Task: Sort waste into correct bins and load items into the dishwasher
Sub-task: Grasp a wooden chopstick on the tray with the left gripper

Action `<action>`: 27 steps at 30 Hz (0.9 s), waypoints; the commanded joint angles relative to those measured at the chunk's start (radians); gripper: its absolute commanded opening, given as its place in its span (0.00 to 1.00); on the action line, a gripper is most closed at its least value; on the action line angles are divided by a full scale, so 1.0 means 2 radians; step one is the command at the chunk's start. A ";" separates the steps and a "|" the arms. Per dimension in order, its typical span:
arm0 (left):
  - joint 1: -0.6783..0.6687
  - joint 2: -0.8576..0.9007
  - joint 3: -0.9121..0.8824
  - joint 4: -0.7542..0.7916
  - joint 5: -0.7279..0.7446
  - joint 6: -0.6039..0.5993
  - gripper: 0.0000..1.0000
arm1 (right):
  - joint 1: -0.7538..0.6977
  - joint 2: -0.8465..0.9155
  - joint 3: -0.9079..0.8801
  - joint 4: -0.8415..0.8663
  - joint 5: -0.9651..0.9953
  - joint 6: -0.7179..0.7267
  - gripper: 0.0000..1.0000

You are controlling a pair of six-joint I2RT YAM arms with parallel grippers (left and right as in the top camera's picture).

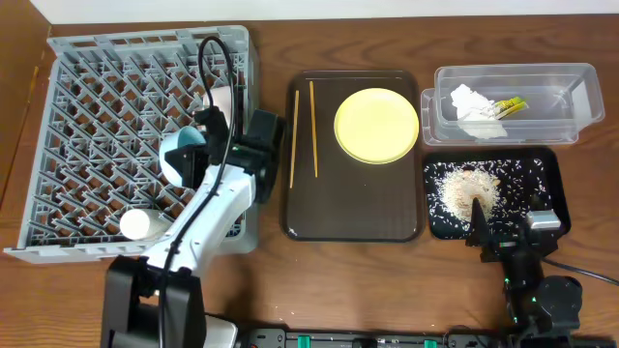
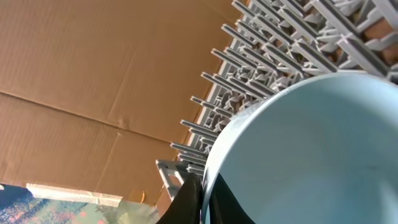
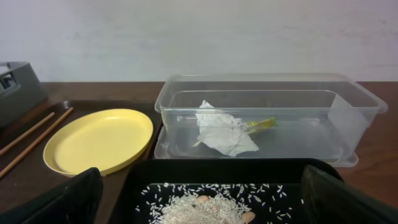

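Overhead view: a dark brown rectangular serving tray (image 1: pixel 353 208) on the wooden tabletop (image 1: pixel 276 43) carries a round yellow plate (image 1: pixel 376 126) and two thin wooden chopsticks (image 1: pixel 312 126). Left of this tray, the left tool (image 2: pixel 200 199) pinches the rim of a light blue bowl (image 1: pixel 177 155) over the large grey plastic lattice dish rack (image 1: pixel 87 145). Right of the tray, the right tool (image 3: pixel 200 186) hangs with its fingers spread wide above whitish rice-like scraps (image 1: pixel 469 188) in a shallow black rectangular tray (image 1: pixel 546 169). Also right of the brown tray, towards its far end, a clear plastic rectangular tub (image 1: pixel 571 97) holds a crumpled white tissue (image 1: pixel 471 104) and a small greenish snack wrapper (image 1: pixel 513 105).
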 commanded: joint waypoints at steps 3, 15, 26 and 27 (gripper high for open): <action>-0.014 0.034 -0.003 -0.011 0.002 -0.009 0.08 | -0.007 -0.003 -0.002 0.000 0.000 -0.006 0.99; -0.095 0.026 -0.002 -0.017 0.080 -0.009 0.44 | -0.007 -0.003 -0.002 0.000 0.000 -0.006 0.99; -0.124 -0.061 0.037 0.069 0.568 -0.013 0.57 | -0.007 -0.003 -0.002 0.000 0.000 -0.006 0.99; -0.123 -0.059 0.037 0.088 0.559 -0.013 0.57 | -0.007 -0.003 -0.002 0.000 0.000 -0.006 0.99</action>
